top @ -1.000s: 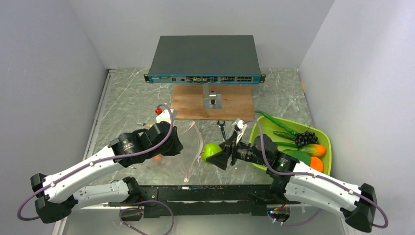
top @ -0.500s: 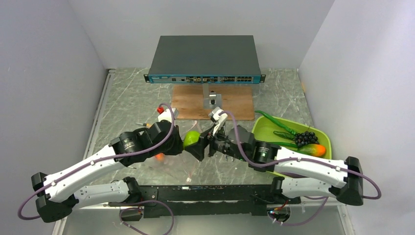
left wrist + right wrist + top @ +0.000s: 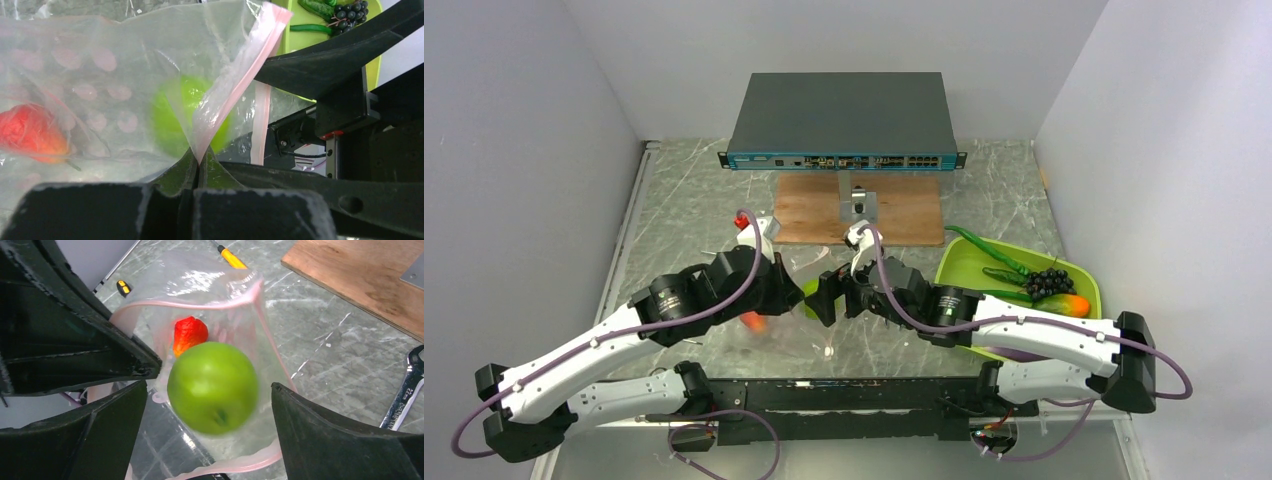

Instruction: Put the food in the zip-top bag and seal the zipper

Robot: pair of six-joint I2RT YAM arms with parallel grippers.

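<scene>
My left gripper (image 3: 781, 290) is shut on the pinkish zipper strip (image 3: 250, 65) of the clear zip-top bag (image 3: 100, 65) and holds the mouth up and open. A red-orange pepper (image 3: 30, 132) lies inside the bag. My right gripper (image 3: 826, 298) is open at the bag's mouth (image 3: 175, 304). The green apple (image 3: 212, 387) is blurred and loose between its spread fingers, with a gap on each side. Through the bag wall the apple (image 3: 182, 122) shows just inside the mouth. Black grapes (image 3: 1049, 282), a mango (image 3: 1062, 305), green peppers and a cucumber (image 3: 989, 250) lie in the tray.
The lime-green tray (image 3: 964, 268) sits at the right. A wooden board (image 3: 824, 215) and a network switch (image 3: 842, 120) are at the back. Yellow-handled screwdrivers (image 3: 231, 258) lie beyond the bag, and a wrench (image 3: 405, 390) lies to its right.
My right arm carried the green apple left from beside the tray to the bag's mouth and its jaws opened off it. My left gripper stayed shut on the bag and shifted slightly.
</scene>
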